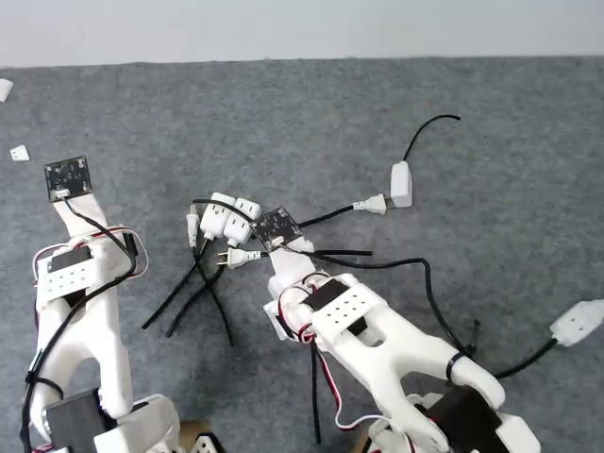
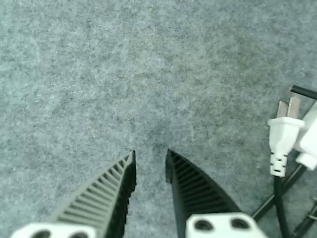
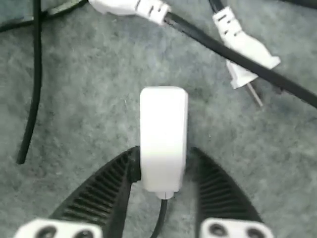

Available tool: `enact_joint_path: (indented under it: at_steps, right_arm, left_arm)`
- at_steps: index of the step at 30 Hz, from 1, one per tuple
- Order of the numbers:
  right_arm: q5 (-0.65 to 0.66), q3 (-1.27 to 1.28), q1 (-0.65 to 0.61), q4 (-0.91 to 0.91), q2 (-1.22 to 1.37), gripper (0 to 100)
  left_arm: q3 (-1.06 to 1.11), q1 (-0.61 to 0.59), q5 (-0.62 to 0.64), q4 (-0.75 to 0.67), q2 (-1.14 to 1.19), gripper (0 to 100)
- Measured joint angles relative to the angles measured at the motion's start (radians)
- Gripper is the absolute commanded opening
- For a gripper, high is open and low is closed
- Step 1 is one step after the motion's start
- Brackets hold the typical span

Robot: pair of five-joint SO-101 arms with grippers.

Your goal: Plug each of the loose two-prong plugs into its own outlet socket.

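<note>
A white outlet socket (image 3: 163, 134) lies on the grey carpet between my right gripper's (image 3: 163, 151) fingers, which press on its two sides; its black cord runs back under the wrist. Just beyond it lie a loose white two-prong plug (image 3: 242, 54) and another white plug (image 3: 129, 6) on black cords. From above, the right gripper (image 1: 269, 225) sits beside two white sockets (image 1: 226, 217) and two loose plugs (image 1: 241, 256) (image 1: 192, 226). My left gripper (image 2: 150, 153) hovers slightly open over bare carpet, a white plug (image 2: 282, 134) off to its side. In the high view the left gripper (image 1: 66, 172) is far left.
A third plug (image 1: 373, 204) lies prongs toward a white socket (image 1: 401, 184) at centre right. Another socket (image 1: 578, 323) rests at the far right edge. Black cords (image 1: 203, 288) cross between the arms. Open carpet lies behind and to the left.
</note>
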Motion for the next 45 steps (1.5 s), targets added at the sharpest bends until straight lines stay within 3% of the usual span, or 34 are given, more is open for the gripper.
enact_joint_path:
  at_steps: [13,18,29,45]
  right_arm:
    - [0.0,-0.098,0.048,0.167,-0.184,21.0]
    - [0.0,-0.098,0.051,0.206,-0.267,0.0]
    - [0.078,-0.08,-0.081,0.169,-0.27,1.1]
    - [0.114,-0.08,0.077,0.078,-0.074,1.1]
  left_arm:
    - [0.0,0.0,0.0,0.0,0.0,10]
    - [0.0,0.0,0.0,0.0,0.0,10]
    - [0.0,0.0,0.0,0.0,0.0,10]
    - [0.0,0.0,0.0,0.0,0.0,10]
